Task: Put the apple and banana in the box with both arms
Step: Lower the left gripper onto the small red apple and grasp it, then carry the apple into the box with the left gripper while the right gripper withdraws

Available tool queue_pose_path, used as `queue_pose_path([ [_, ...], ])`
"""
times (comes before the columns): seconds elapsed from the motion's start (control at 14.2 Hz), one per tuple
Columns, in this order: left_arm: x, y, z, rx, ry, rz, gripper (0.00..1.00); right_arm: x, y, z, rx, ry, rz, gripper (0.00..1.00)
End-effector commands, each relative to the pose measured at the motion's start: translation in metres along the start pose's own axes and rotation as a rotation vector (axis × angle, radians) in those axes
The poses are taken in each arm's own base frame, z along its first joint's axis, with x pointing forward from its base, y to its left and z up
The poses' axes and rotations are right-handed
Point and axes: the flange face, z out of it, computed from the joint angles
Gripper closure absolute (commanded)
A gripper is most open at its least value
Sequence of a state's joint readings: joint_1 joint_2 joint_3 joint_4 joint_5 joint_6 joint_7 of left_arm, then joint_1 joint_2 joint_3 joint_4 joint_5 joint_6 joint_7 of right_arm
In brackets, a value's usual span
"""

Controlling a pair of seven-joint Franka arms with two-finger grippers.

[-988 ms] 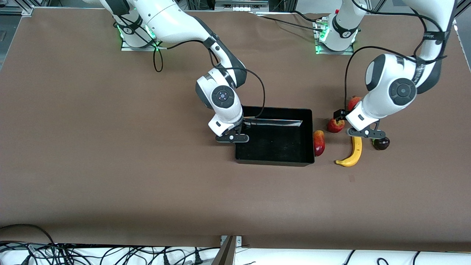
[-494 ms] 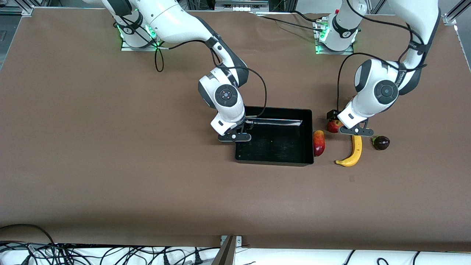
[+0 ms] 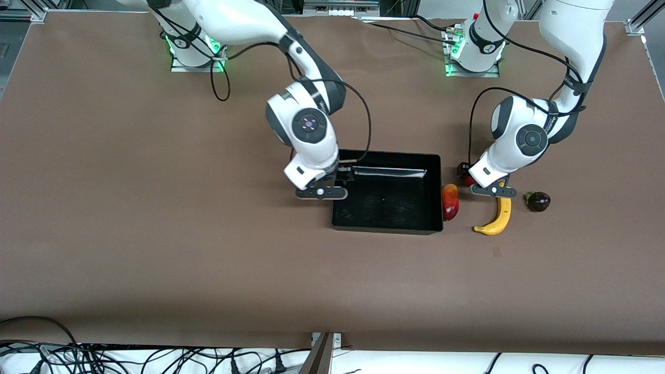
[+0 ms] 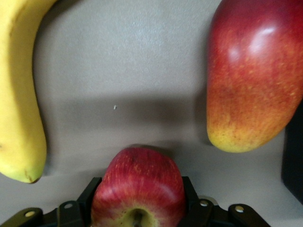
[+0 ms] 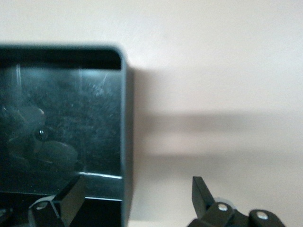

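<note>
Now, box (image 3: 387, 223): black open bin near the middle of the tabletop, nothing in it; glossy inner wall (image 5: 61, 118) shows only reflections.
Right gripper (image 3: 321, 192): over the box wall at the right arm's end, fingers (image 5: 64, 201) spread wide astride that wall, holding nothing.
Left gripper (image 3: 492, 191): low over the table toward the left arm's end, fingers closed on the apple.
Apple (image 4: 138, 189): red with a yellowish stem hollow, clamped between the left gripper's fingers (image 4: 191, 198), between the banana and the mango-like fruit.
Banana (image 3: 497, 217): lying on the table, well apart from the box, its upper tip under the left gripper.
Mango-like fruit (image 3: 450, 201): lying just beside the box's outer wall.
Dark fruit (image 3: 538, 201): on the table near the banana, toward the left arm's end.
Surface: brown covering (image 3: 156, 234); cables along the edge nearest the front camera.
</note>
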State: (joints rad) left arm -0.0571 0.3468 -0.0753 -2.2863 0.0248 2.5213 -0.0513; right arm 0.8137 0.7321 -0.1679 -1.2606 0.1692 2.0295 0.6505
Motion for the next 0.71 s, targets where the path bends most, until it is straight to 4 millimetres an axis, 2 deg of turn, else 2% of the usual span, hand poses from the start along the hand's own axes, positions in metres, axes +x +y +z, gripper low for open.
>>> queue_pose_path([
  [0.0, 0.010, 0.004, -0.042, -0.002, -0.020, 0.028, 1.00, 0.024, 0.050, -0.071, -0.036, 0.036, -0.014, 0.00],
  [0.14, 0.023, 0.013, -0.092, 0.002, -0.083, 0.032, 1.00, 0.043, 0.093, -0.117, -0.020, 0.035, -0.054, 0.00],
  [0.28, 0.041, 0.044, -0.142, -0.012, -0.090, 0.062, 1.00, 0.057, 0.140, -0.163, 0.051, 0.024, 0.006, 0.00],
  [0.35, 0.047, 0.070, -0.162, -0.022, -0.091, 0.060, 1.00, 0.059, 0.164, -0.183, 0.049, 0.010, 0.017, 0.00],
  [0.49, 0.057, 0.129, -0.186, -0.041, -0.079, -0.015, 1.00, 0.057, 0.212, -0.216, 0.036, -0.029, -0.076, 0.00],
  [0.64, 0.056, 0.188, -0.180, -0.071, -0.089, -0.093, 1.00, 0.046, 0.262, -0.249, 0.054, -0.052, -0.104, 0.00],
])
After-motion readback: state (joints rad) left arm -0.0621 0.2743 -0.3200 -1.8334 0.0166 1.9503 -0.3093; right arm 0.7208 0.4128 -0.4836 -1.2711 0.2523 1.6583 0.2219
